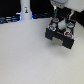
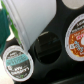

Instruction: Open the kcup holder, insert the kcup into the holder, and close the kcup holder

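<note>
The kcup holder [image 1: 61, 34] is a black box toward the exterior view's right, its tray [image 2: 56, 60] slid out with pods in some slots. My gripper [image 1: 62, 14] hangs right above it. Close to the wrist camera, the kcup [image 2: 27, 20] shows as a white tapered cup lying tilted, its green top [image 2: 3, 25] at one end. It hovers over an empty round slot [image 2: 47, 46], held off the tray. My fingers themselves are out of the wrist picture.
A teal-lidded pod [image 2: 15, 61] and a red-lidded pod [image 2: 77, 37] sit in slots on either side of the empty one. A white bottle-like object [image 1: 25, 10] and dark clutter [image 1: 7, 20] stand along the table's back edge.
</note>
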Controlling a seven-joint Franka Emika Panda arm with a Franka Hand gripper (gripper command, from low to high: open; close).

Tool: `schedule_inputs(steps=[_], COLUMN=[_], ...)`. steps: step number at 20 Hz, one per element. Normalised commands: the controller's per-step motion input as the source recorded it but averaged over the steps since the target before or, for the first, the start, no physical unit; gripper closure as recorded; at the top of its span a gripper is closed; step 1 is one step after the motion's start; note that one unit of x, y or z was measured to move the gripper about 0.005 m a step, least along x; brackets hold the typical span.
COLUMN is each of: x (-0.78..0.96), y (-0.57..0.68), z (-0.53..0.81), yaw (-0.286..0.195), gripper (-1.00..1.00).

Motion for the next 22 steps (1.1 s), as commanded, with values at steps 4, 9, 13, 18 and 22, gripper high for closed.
schedule_inputs(steps=[4,9,13,18,22], x=[-0.47,-0.38,-0.32,0.01,0.51], y=[-0.24,-0.34,-0.36,-0.02,-0.01], z=[0.0,-0.09,-0.19,0.13,0.46], yaw=[-0.048,-0.016,0.0,-0.003,-0.012], gripper=[-1.0,-1.0,-1.0,-1.0,-1.0])
